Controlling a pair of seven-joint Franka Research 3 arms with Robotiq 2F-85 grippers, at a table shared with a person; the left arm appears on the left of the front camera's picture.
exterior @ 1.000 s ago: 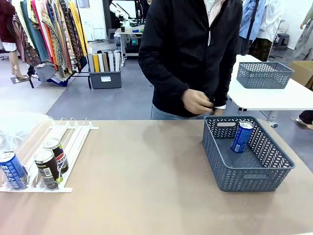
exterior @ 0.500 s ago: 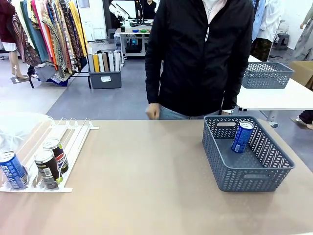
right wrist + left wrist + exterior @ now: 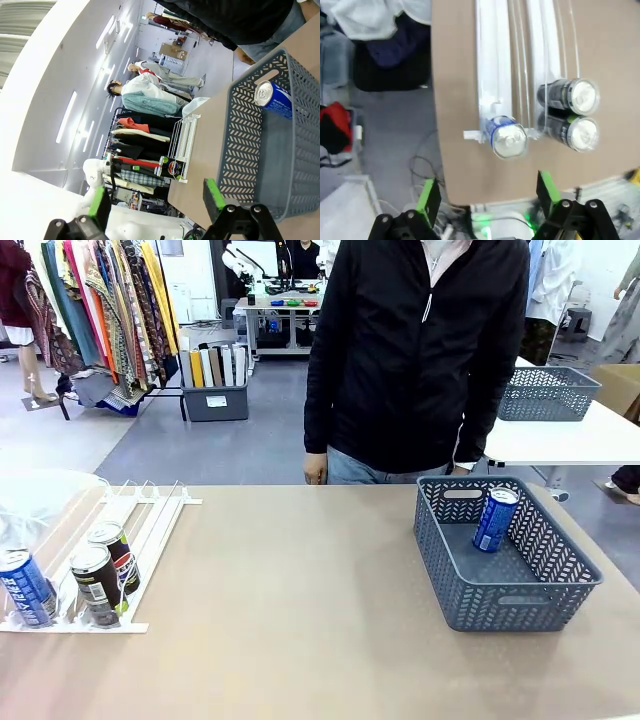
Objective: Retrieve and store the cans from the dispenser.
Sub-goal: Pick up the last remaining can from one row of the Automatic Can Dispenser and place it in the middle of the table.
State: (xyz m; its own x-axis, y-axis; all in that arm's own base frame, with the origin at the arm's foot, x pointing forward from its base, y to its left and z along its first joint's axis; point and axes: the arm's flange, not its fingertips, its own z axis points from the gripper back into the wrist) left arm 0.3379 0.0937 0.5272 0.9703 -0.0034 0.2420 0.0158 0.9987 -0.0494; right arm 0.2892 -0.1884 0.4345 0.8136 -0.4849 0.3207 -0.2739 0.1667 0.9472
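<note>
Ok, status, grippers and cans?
Left gripper open, facing white plastic rail dispenser; right gripper open, empty. Three slim silver-topped cans racked; one blue can in grey mesh basket. Person behind table.

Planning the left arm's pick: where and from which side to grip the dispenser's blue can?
Blue can: probably the upper body, under its silver top, from above. It stands upright at the dispenser's front stopper; rails hem its base and dark cans crowd the next lane. Left gripper is open overhead.

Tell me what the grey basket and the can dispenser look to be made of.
Basket: likely moulded plastic, matte grey, with herringbone cut-outs through its walls.
Dispenser: seemingly plastic, glossy white rails with clear dividers that the table shows through.
</note>
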